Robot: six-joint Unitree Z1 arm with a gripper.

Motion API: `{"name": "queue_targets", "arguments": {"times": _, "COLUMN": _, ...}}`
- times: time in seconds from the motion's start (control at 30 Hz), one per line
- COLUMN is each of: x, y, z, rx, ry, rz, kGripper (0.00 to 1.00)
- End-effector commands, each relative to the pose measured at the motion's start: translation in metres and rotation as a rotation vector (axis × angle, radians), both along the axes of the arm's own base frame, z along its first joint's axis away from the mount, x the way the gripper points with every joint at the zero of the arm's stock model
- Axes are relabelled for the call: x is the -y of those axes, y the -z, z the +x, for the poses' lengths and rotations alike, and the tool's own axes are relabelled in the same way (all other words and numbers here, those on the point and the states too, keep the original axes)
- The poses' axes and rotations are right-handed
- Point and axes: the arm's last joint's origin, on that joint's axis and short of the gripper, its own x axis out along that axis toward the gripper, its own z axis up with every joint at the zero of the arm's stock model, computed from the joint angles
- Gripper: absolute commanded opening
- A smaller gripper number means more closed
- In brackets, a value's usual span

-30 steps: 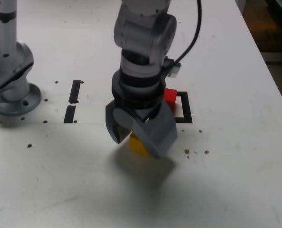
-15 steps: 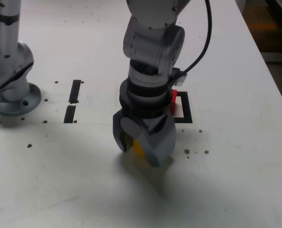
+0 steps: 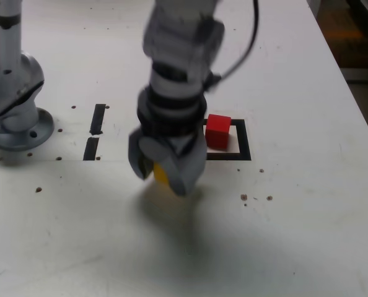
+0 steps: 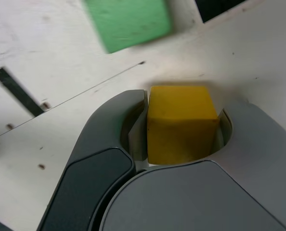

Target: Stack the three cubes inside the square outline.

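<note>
Two black tape strips [image 3: 97,119] lie near the exterior view's left, one above the other on the pale bench [image 3: 295,229], to the right of a grey jointed column [image 3: 7,68] that stands on a round base [image 3: 29,133] at that view's left edge. Small dark specks are scattered around them. Farther right, the grey arm [image 3: 178,68] reaches down from the top of the view, blurred, and its fingers [image 3: 175,166] pinch the yellow cube [image 3: 162,174] from two opposite sides; the wrist view shows the cube seated between them. A soft shadow [image 3: 171,210] falls on the bench below. Hidden in the exterior view, the green cube [image 4: 131,21] shows in the wrist view, apart from the yellow one and cut off by the picture's edge, with a piece of black tape near it. Just right of the arm in the exterior view, the red cube [image 3: 218,132] sits inside the square outline [image 3: 245,139], whose left part is hidden behind the arm. The yellow cube is outside that outline, toward the lower left in the exterior view. At the far right, past the bench's edge, is a dark brown area [image 3: 351,37].
</note>
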Motion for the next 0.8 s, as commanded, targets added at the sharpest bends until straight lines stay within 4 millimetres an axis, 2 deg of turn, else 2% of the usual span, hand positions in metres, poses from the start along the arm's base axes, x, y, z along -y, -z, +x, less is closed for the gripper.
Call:
{"name": "queue_targets", "arguments": {"times": 0.0, "x": -0.001, "y": -0.013, "z": -0.002, "rx": 0.021, "ry": -0.018, "rz": 0.012, "kGripper": 0.06}}
{"name": "queue_targets", "arguments": {"times": 0.17, "x": -0.014, "y": -0.050, "z": 0.003, "rx": 0.070, "ry": -0.079, "rz": 0.034, "kGripper": 0.06}}
{"name": "queue_targets", "arguments": {"times": 0.33, "x": -0.037, "y": -0.071, "z": 0.019, "rx": 0.124, "ry": -0.156, "rz": 0.019, "kGripper": 0.06}}
{"name": "queue_targets", "arguments": {"times": 0.47, "x": -0.060, "y": -0.074, "z": 0.031, "rx": 0.150, "ry": -0.235, "rz": 0.009, "kGripper": 0.06}}
{"name": "queue_targets", "arguments": {"times": 0.6, "x": -0.080, "y": -0.069, "z": 0.042, "rx": 0.163, "ry": -0.308, "rz": -0.001, "kGripper": 0.06}}
{"name": "queue_targets", "arguments": {"times": 0.77, "x": -0.093, "y": -0.060, "z": 0.056, "rx": 0.175, "ry": -0.343, "rz": -0.022, "kGripper": 0.07}}
